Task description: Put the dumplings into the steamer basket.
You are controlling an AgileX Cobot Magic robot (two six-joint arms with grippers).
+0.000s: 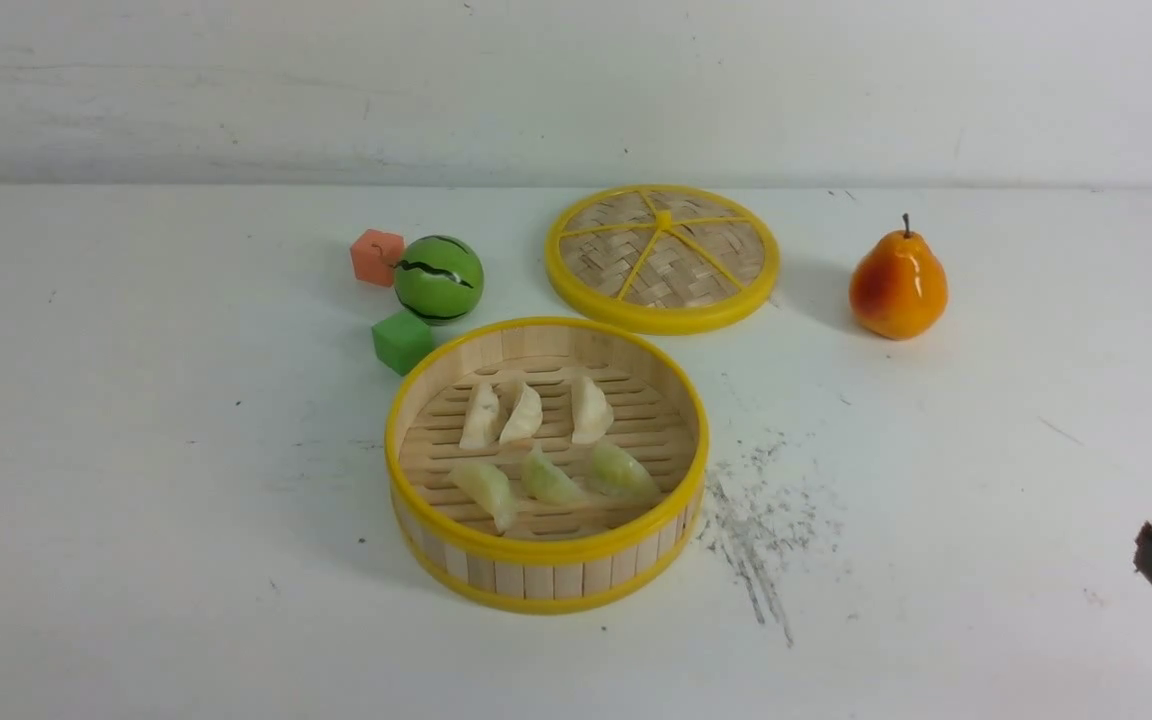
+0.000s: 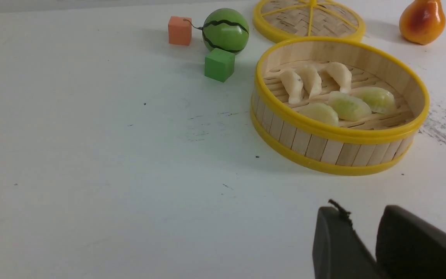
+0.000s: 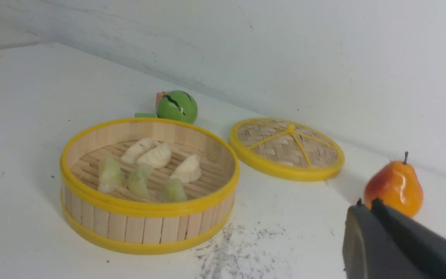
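The steamer basket [image 1: 546, 548] stands in the middle of the table, with upright slat wall and yellow rims. Inside lie the dumplings: three cream-white [image 1: 521, 412] in the far row and three pale green [image 1: 548, 478] in the near row. They also show in the left wrist view [image 2: 310, 79] and the right wrist view [image 3: 156, 155]. My left gripper [image 2: 362, 211] is slightly open and empty, raised at the near left, well short of the basket [image 2: 335, 133]. My right gripper [image 3: 366, 203] is shut and empty at the near right [image 1: 1151, 545], apart from the basket [image 3: 145, 207].
The flat woven lid [image 1: 662, 257] lies behind the basket. An orange pear [image 1: 898, 285] stands at the back right. A watermelon ball [image 1: 438, 279], an orange cube [image 1: 376, 256] and a green cube [image 1: 402, 341] sit behind the basket's left. Dark scuff marks [image 1: 756, 520] lie to its right.
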